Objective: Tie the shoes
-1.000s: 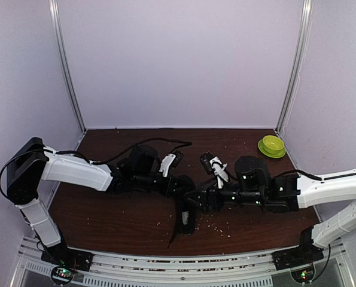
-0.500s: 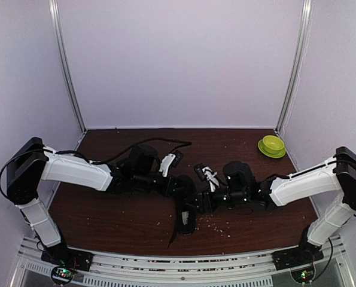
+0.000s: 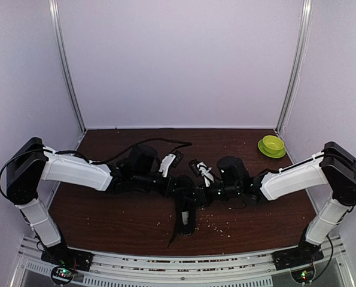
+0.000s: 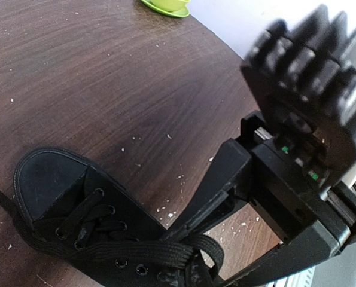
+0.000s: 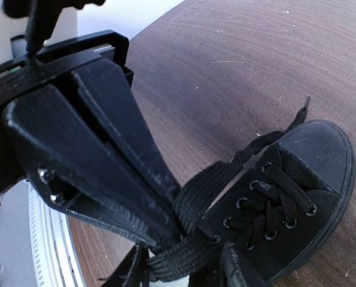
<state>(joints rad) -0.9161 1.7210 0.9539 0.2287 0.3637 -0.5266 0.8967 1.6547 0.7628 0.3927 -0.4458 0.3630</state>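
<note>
I see a black sneaker lying mid-tabletop, its toe away from the arm bases. The left gripper has its jaws pinched together on a lace loop above the eyelets. The right gripper sits astride the same lace; I cannot tell whether its jaws grip it

Lab robot booth, plain pale walls, metal corner posts, dark wooden table, left arm and right arm bolted to a slotted metal rail
</note>
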